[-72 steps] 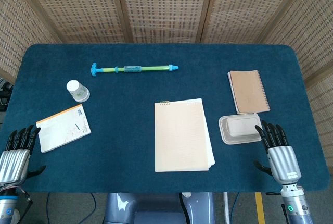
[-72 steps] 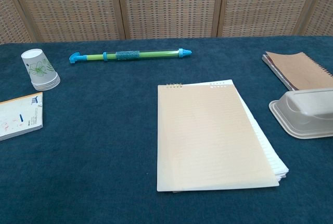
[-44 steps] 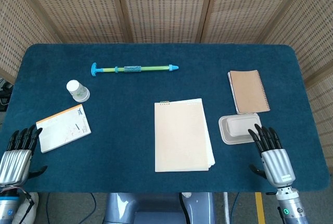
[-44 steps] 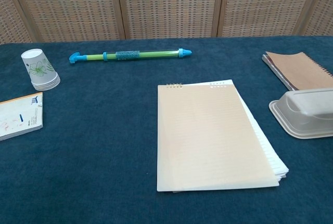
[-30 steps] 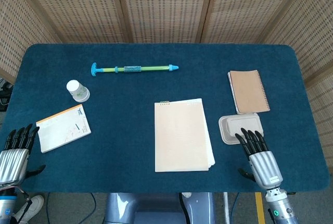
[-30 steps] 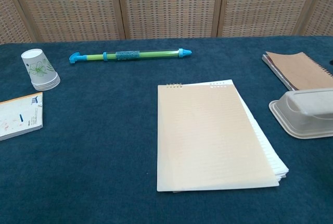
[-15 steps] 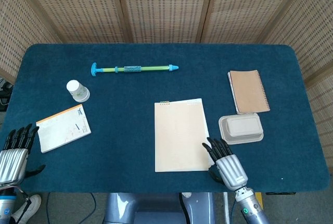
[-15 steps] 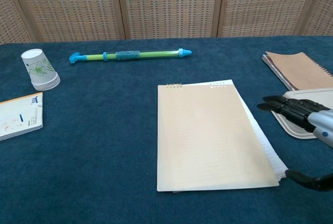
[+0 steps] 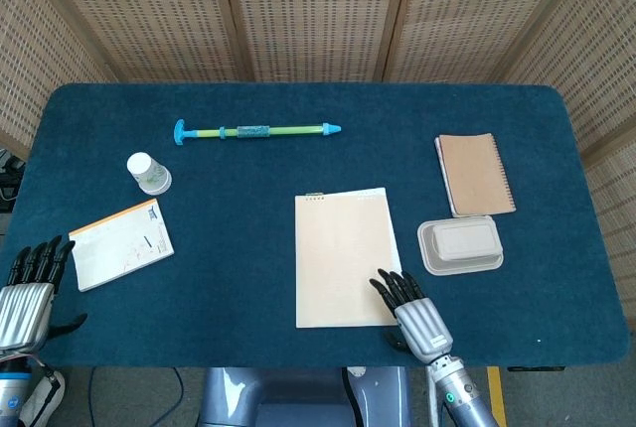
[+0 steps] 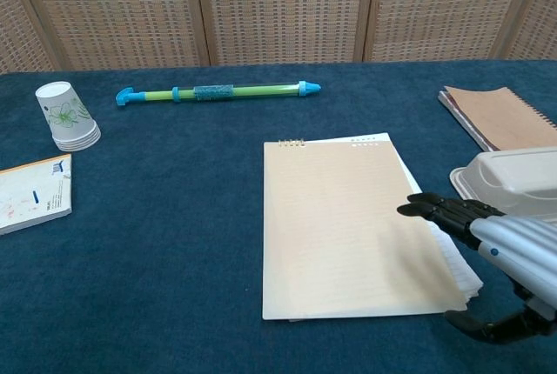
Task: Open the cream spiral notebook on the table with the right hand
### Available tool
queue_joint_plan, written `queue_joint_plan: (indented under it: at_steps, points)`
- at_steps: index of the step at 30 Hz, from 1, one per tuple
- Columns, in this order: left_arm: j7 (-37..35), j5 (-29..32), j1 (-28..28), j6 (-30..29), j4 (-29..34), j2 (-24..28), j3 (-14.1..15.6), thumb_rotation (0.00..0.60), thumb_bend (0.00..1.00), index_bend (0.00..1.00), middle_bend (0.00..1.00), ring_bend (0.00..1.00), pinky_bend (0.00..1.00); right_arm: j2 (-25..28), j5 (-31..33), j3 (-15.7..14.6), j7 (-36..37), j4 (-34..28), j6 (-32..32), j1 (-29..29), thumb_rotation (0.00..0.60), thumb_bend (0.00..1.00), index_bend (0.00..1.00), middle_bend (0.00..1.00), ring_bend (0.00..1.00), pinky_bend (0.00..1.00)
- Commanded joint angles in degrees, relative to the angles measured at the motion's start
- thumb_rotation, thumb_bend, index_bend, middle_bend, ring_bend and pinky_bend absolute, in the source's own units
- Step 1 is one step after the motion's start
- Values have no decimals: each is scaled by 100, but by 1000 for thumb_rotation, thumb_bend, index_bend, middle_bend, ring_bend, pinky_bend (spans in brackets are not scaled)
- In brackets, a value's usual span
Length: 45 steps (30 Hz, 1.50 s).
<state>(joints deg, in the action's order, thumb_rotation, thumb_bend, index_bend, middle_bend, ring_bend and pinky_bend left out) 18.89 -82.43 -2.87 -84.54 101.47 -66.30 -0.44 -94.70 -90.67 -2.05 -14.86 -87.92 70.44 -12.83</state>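
The cream notebook [image 9: 344, 257] lies closed at the table's centre, spiral at its far edge. The right hand [image 9: 412, 314], empty with fingers extended, reaches over its near right corner, apparently to catch the cover's free edge. The left hand [image 9: 27, 298] rests open at the table's edge.

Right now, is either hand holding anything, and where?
Nothing is held. The right hand hovers with spread fingers over the cream notebook; the left hand is empty.

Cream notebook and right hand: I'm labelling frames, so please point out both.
cream notebook [image 9: 343, 253], head view, middle of its cover.
right hand [image 10: 509, 248], chest view, back of the hand.
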Motion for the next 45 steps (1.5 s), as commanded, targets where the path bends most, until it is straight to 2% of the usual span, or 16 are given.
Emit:
queue_joint_plan:
  at_steps: [1, 24, 45]
  points:
    - [-16, -5, 6, -12, -1, 4, 1, 600, 116, 0, 0, 0, 0, -117, 41, -17, -20, 85, -60, -29, 600, 451, 65, 0, 0, 0]
    - [-57, -9, 9, -33, 11, 22, -13, 600, 116, 0, 0, 0, 0, -479, 420, 86, 9, 546, -341, -214, 600, 443, 65, 0, 0, 0]
    - [-45, -7, 0, -18, 0, 1, -11, 600, 116, 0, 0, 0, 0, -731, 500, 126, 92, 741, -244, -264, 600, 452, 109, 0, 0, 0]
